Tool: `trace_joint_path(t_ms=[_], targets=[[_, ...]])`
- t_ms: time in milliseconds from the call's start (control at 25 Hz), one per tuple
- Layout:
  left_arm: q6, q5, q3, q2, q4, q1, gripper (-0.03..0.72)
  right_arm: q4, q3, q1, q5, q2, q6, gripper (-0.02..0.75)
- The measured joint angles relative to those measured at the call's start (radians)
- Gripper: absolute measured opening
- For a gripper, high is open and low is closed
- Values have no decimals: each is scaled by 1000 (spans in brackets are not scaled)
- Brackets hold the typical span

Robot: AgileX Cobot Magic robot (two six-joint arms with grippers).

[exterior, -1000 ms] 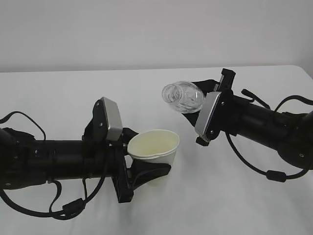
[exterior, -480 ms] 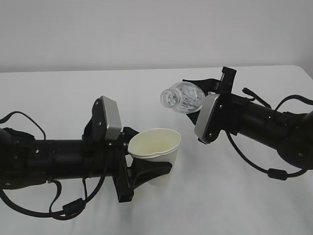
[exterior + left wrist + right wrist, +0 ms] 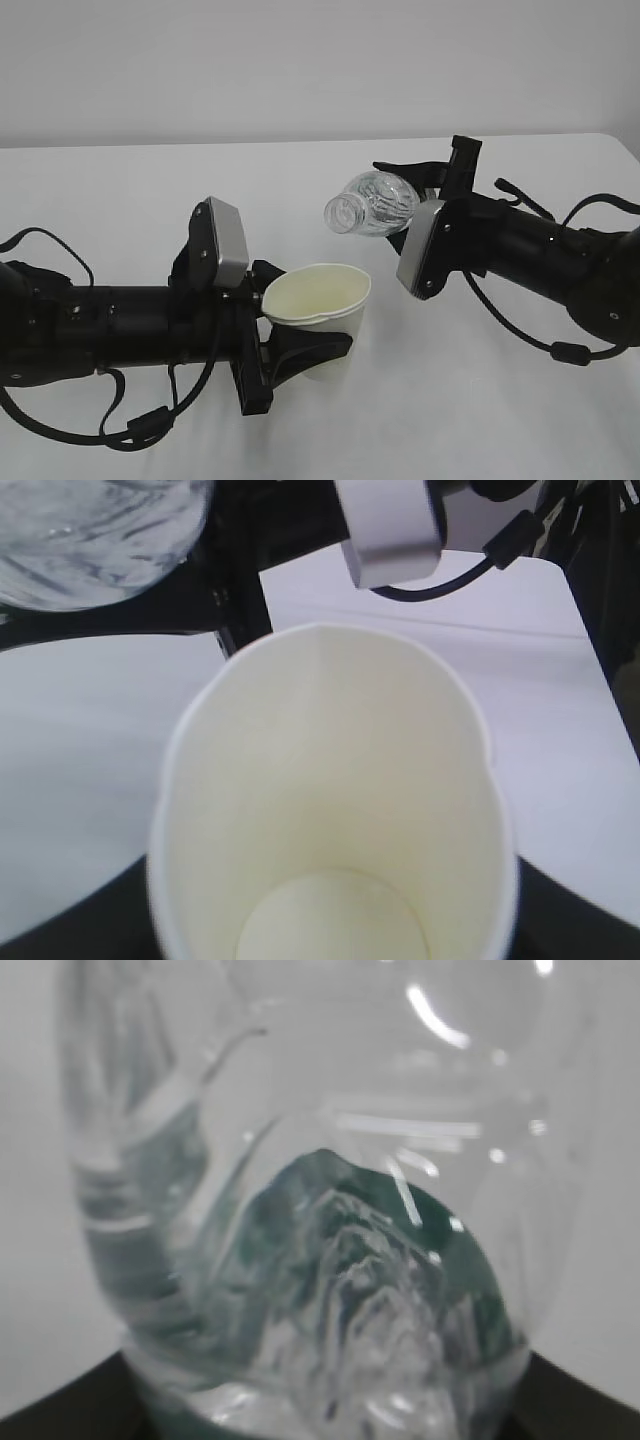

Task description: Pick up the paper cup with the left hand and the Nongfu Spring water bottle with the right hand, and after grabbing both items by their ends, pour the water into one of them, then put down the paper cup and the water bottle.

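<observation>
Your paper cup (image 3: 320, 312), white, tapered, with a rolled rim and matte cream inside, sits upright, pinched around its middle by the left hand (image 3: 290, 345), whose arm reaches in low and level. Up and to its right, the clear ribbed Nongfu Spring water bottle (image 3: 372, 203) lies nearly horizontal, uncapped mouth toward the cup, clamped at its base by the right hand (image 3: 425, 215) above the white table (image 3: 120, 190).

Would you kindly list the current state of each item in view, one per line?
paper cup: upright, lifted, held by the left hand; no water visible inside.
Nongfu Spring water bottle: uncapped, tipped near horizontal, mouth above and apart from the cup's rim, held by the right hand.
water: no stream visible.
table: white.
</observation>
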Motion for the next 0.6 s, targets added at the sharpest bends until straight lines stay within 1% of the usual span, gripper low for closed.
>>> trace_joint_path(t_ms=[600], targets=[[0, 0, 0, 0, 2, 0, 428, 2, 0, 0, 0, 0, -83, 421]])
